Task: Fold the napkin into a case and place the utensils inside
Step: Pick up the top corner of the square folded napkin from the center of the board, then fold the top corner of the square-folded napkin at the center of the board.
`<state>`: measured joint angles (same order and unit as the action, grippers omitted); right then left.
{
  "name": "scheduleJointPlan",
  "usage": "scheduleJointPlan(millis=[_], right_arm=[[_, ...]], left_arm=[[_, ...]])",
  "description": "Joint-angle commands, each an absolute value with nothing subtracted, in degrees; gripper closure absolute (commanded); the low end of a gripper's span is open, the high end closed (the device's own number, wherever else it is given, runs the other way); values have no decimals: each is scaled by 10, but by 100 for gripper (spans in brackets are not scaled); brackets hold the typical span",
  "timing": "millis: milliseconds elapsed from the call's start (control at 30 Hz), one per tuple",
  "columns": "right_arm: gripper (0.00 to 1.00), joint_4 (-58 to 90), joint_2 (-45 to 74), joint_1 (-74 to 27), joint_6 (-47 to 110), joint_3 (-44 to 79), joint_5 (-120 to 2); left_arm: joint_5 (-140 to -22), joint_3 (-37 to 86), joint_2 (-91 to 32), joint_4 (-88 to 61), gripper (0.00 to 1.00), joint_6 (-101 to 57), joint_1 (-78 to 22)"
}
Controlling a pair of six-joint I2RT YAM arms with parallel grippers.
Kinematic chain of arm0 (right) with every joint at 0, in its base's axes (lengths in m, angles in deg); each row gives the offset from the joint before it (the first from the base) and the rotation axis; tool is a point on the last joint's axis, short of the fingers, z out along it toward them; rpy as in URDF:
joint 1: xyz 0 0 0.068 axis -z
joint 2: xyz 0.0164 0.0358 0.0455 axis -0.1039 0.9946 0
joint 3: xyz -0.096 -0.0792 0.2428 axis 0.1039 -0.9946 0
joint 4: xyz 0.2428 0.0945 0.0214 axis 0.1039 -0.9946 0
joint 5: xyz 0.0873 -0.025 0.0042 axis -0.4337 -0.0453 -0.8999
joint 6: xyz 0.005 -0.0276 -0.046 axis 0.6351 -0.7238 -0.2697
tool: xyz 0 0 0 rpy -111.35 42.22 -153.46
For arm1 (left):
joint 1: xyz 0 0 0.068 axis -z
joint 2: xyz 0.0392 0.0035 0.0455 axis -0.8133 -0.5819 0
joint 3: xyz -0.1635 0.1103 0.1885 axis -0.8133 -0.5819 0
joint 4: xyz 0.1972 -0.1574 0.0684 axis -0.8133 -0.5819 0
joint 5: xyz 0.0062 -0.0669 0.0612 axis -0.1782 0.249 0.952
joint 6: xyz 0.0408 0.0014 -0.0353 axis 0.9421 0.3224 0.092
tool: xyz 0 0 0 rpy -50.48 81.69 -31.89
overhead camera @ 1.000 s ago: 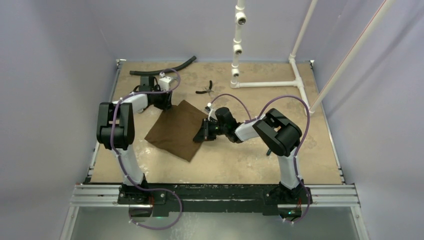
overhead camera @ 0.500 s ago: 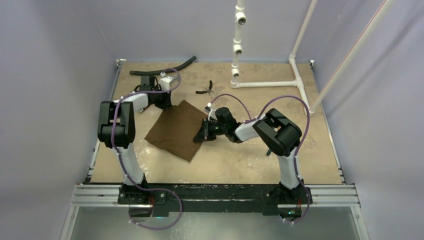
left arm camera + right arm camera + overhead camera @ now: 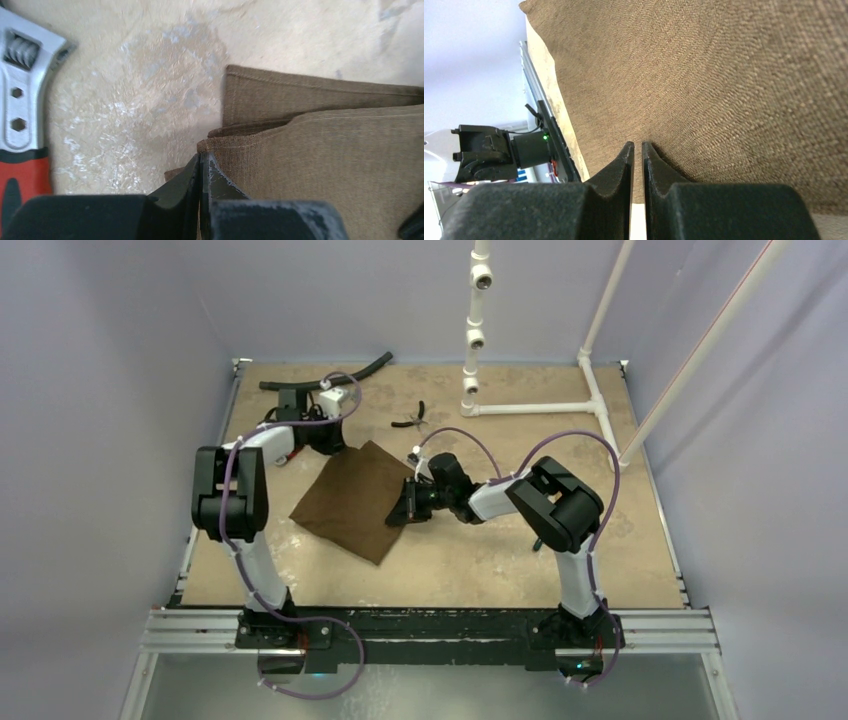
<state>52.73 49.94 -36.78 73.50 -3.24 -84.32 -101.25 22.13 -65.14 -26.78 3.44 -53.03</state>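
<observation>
The dark-brown napkin (image 3: 345,502) lies folded in layers on the table, left of the middle. My left gripper (image 3: 334,446) is at its far corner; in the left wrist view its jaws (image 3: 201,157) are pressed shut on the corner of the top layer (image 3: 325,150). My right gripper (image 3: 404,508) holds the napkin's right edge, slightly raised. Close up, those jaws (image 3: 637,146) stand a sliver apart with cloth (image 3: 724,75) between them. The utensils are on the table.
A red-handled wrench (image 3: 20,150) lies just left of the left gripper. Small black pliers (image 3: 410,420) sit behind the napkin. A black hose (image 3: 325,378) lies along the back edge. White pipes (image 3: 530,408) stand at the back right.
My left gripper has shut at the napkin's far corner. The right gripper has stayed on the right edge, tightening a little.
</observation>
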Motion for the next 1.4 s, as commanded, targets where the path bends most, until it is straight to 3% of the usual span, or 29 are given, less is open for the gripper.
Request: scheduleJointPlan(millis=[0,300,767,967,1367], right_arm=[[87,495,473,-369,727,-2,-856],[84,486,473,-369,729,5,-848],[78,467,418,-321,729,14,-852],[77,383,356,-243,672,32,-861],[79,358,370,-242,656,50,-821]], left_arm=[[-1064,229,-578,-254,100,39,-529],[-1140,208,-544,-311,100,76,-528],[-1308,220,-547,-614,100,295,-508],[-1317,193,-522,-678,100,358,-462],[-1259,151,-527,-786,100,502,-427]])
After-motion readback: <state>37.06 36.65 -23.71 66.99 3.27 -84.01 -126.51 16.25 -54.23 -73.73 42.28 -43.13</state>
